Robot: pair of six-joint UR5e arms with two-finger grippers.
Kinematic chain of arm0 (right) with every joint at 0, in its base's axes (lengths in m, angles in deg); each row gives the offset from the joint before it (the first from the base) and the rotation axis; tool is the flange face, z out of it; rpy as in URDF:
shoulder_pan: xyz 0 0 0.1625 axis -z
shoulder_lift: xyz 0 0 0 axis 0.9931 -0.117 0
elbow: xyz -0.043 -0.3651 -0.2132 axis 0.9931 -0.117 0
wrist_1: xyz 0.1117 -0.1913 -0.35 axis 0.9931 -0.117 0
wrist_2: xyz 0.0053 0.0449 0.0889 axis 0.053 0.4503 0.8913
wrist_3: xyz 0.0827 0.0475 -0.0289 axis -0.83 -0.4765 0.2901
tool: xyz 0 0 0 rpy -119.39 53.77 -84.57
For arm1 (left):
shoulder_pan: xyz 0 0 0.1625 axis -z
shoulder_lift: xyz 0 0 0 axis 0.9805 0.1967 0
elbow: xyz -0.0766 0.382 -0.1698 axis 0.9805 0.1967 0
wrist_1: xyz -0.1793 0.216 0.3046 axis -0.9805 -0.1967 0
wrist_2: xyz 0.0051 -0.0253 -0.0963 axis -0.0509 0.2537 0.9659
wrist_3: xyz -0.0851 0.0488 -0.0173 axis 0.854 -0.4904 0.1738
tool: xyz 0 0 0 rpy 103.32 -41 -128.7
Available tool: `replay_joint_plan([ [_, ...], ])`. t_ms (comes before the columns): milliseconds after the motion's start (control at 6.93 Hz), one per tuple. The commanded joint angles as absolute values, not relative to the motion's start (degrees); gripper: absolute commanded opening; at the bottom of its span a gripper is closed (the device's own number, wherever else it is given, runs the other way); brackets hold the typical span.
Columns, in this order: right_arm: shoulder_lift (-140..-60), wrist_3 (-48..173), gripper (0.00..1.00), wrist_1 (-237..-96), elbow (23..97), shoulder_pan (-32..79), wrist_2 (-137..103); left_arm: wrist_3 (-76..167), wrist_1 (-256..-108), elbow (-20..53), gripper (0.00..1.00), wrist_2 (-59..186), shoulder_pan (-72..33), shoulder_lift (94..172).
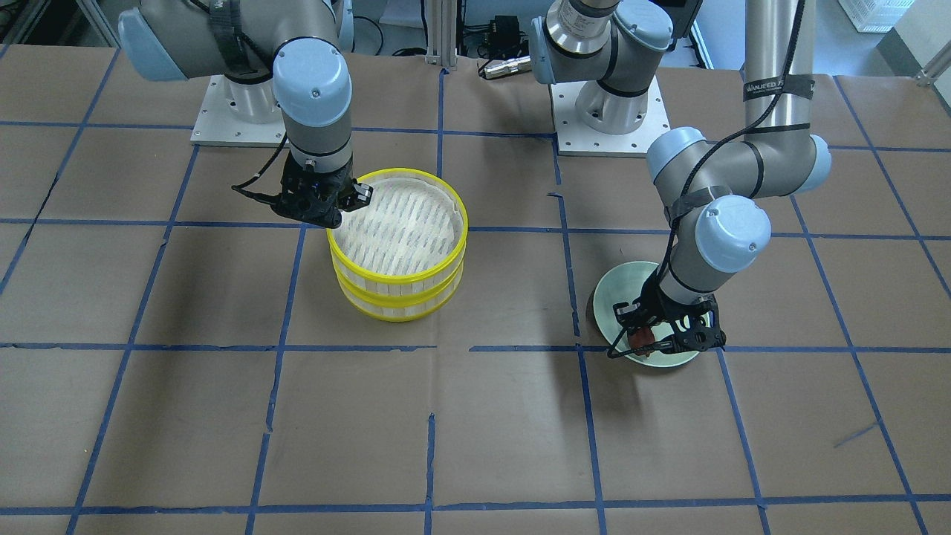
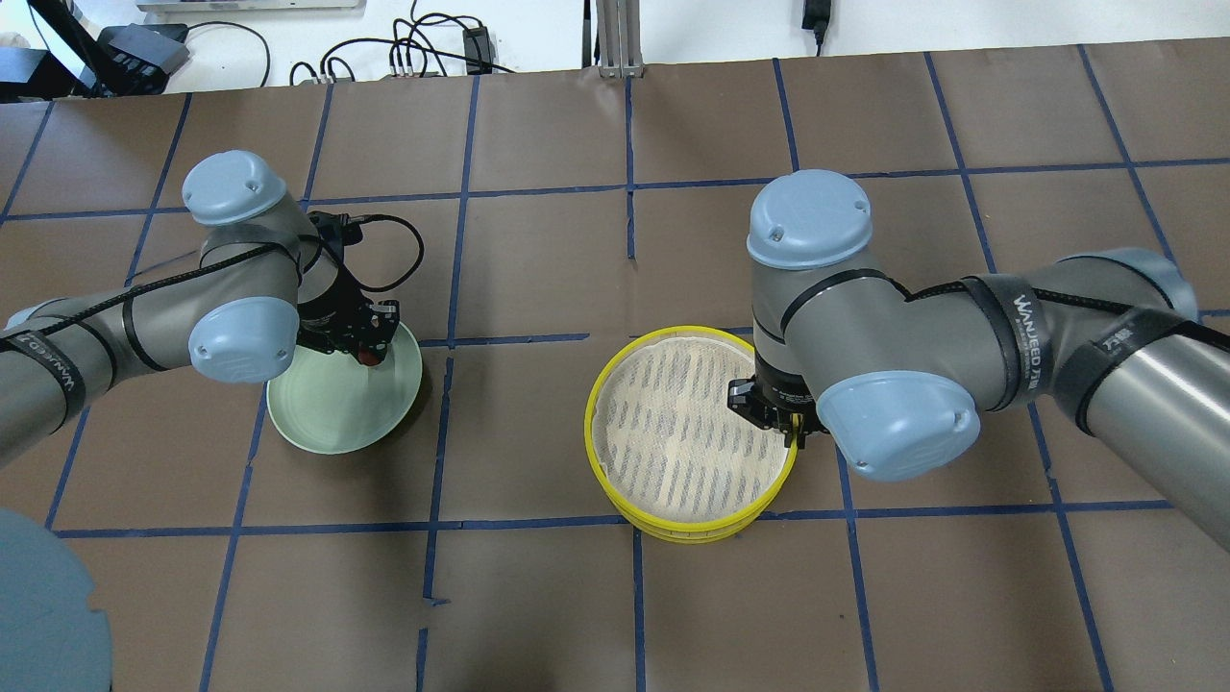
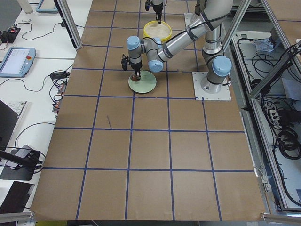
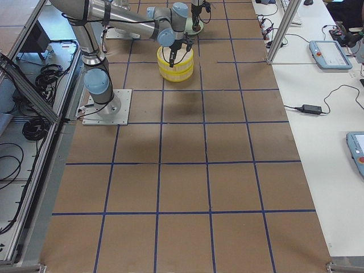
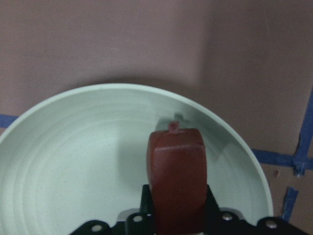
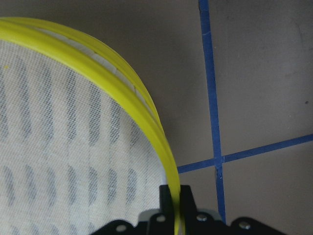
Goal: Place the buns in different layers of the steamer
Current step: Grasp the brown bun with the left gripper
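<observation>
Two yellow-rimmed steamer layers stand stacked, the top layer (image 1: 446, 249) on the lower layer (image 1: 401, 310). The top layer's white slatted floor (image 2: 673, 423) is bare. My right gripper (image 1: 343, 202) is shut on the top layer's rim (image 6: 122, 93), one finger inside and one outside; it also shows in the overhead view (image 2: 790, 428). My left gripper (image 1: 648, 343) is shut on the reddish-brown bun (image 5: 176, 176), low over the pale green plate (image 5: 73, 161). The bun also shows in the overhead view (image 2: 366, 358). The white bun is hidden or out of view.
The plate (image 2: 336, 418) lies on the brown paper-covered table with its blue tape grid (image 1: 431, 446). Both arm bases (image 1: 609, 111) stand at the robot's edge of the table. Cables (image 2: 404, 58) lie beyond the far edge.
</observation>
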State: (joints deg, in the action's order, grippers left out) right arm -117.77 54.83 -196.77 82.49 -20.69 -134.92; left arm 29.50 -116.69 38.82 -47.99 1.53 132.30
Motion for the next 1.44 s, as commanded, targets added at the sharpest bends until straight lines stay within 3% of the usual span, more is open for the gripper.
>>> replay_joint_plan([
  [0,-117.7,60.3,0.18,-196.8,82.3,-20.2,-135.1,29.1,-117.3,38.1,0.17,-48.1,1.6,131.1],
  [289,-116.6,61.2,0.27,-197.3,82.4,-20.0,-135.1,28.9,-125.2,34.8,0.17,-48.0,2.2,127.2],
  [433,-115.7,61.0,0.95,-199.1,82.8,-20.0,-134.8,29.1,-130.8,33.1,0.17,-48.0,3.0,124.6],
  [722,-115.2,61.0,1.00,-199.5,82.2,-20.0,-134.8,29.4,-140.2,30.3,0.17,-47.9,5.9,119.7],
  [1010,-115.1,61.1,0.72,-199.5,82.2,-20.0,-135.0,29.5,-140.7,29.8,0.17,-47.6,6.1,120.0],
  [1155,-115.2,61.1,0.74,-199.5,82.0,-20.0,-135.1,29.8,-140.9,29.8,0.17,-47.5,6.4,119.9],
  [1299,-115.2,61.2,1.00,-198.8,80.6,-19.8,-135.1,29.9,-140.9,29.7,0.17,-47.5,6.9,119.6],
])
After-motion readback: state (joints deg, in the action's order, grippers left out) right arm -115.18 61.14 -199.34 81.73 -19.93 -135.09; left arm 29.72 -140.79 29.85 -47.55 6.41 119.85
